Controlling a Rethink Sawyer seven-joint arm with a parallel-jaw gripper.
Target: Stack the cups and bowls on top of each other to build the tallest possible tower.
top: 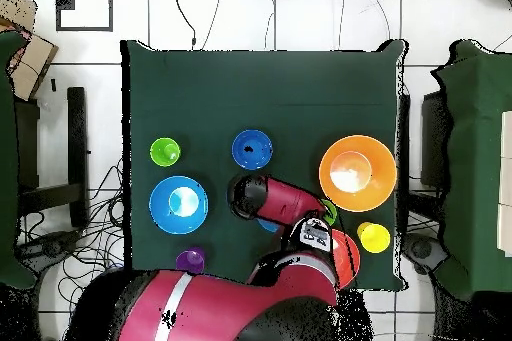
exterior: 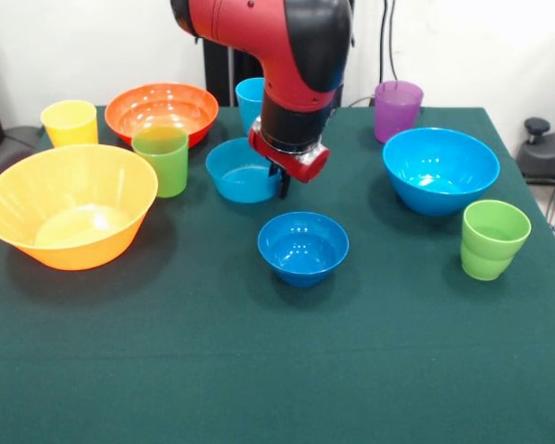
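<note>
Currently no tower exists: every bowl and cup stands alone, mouth up, on the green table (exterior: 277, 388). My gripper (exterior: 284, 188) hangs at the right rim of the medium light blue bowl (exterior: 238, 171), which I take as landmark. Whether the fingers are spread or pressed together I cannot tell; my wrist hides them, and only a dark tip shows below the red flange.

Relative to that bowl, seen from the front:
- small dark blue bowl (exterior: 302, 246): nearer the camera, slightly right, apart from it.
- green cup (exterior: 161, 159): just beside it, left.
- orange-red bowl (exterior: 161, 112): behind and left.
- yellow cup (exterior: 70, 123): further left again.
- big yellow-orange bowl (exterior: 68, 204): well apart, left and nearer.
- light blue cup (exterior: 250, 97): directly behind, partly hidden by my arm.
- purple cup (exterior: 397, 108): behind, right.
- big light blue bowl (exterior: 439, 169): right.
- second green cup (exterior: 493, 239): far right, nearer.

Judgement: I am positioned over the rim because a thin flared wall is the only graspable part of a bowl.
</note>
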